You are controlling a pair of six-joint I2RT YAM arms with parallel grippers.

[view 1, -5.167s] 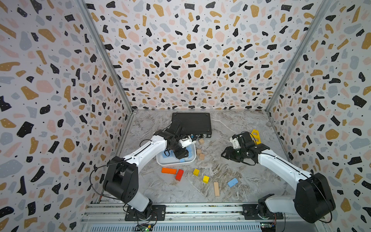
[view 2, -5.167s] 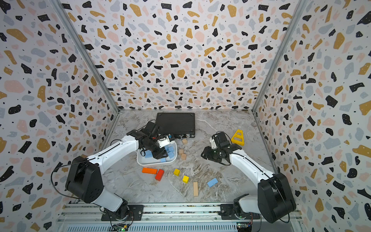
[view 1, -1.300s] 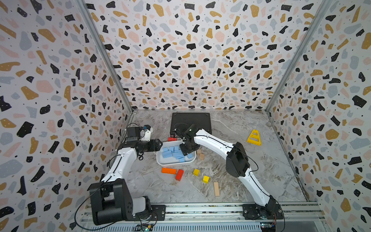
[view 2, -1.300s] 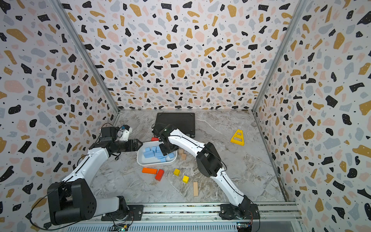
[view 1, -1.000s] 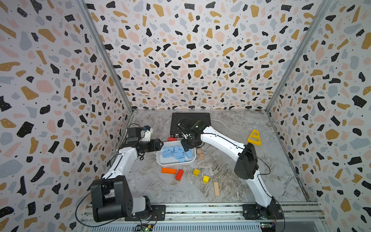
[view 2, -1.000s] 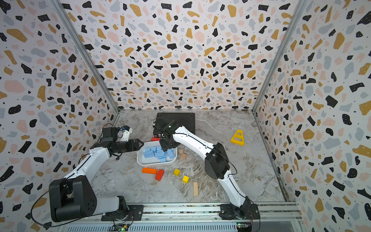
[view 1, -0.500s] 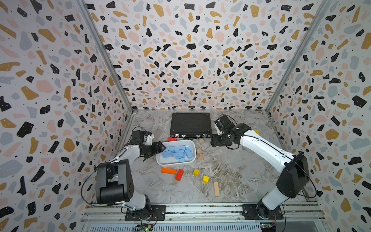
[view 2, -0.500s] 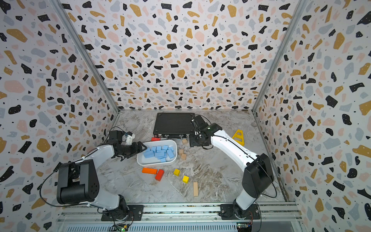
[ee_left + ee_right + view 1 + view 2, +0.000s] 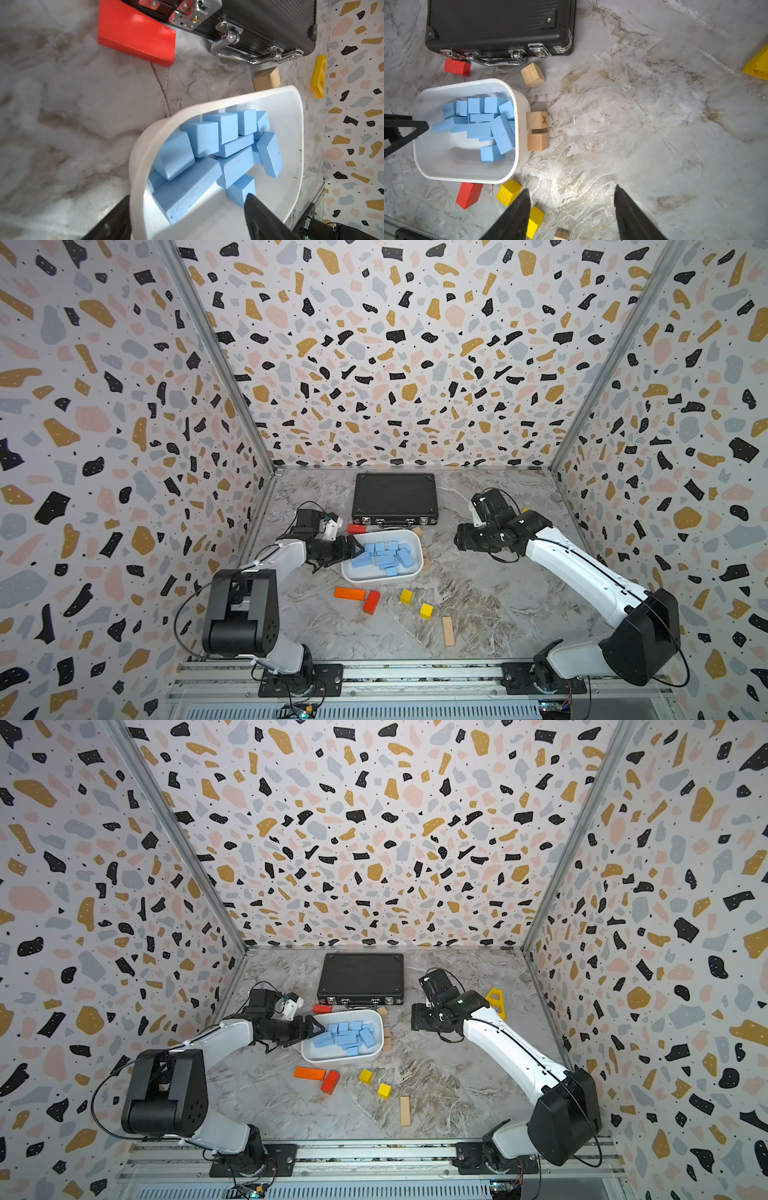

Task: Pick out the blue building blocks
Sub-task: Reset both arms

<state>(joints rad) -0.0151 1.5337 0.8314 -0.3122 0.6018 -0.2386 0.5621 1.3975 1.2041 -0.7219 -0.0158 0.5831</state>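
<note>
Blue blocks piled up in the tub

The blue blocks sit heaped in the white tub, just in front of the black case. Over the tub's rim the left gripper is spread wide, one side outside the wall and one inside, pinching nothing. Off to the side, the right gripper hangs over the table, jaws apart and empty. Yellow cubes and wood cubes lie around the tub.

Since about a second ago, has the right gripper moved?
Yes. The right gripper has left the white bin and swung out past the right end of the black case. Its jaws are open and hold nothing.
</note>
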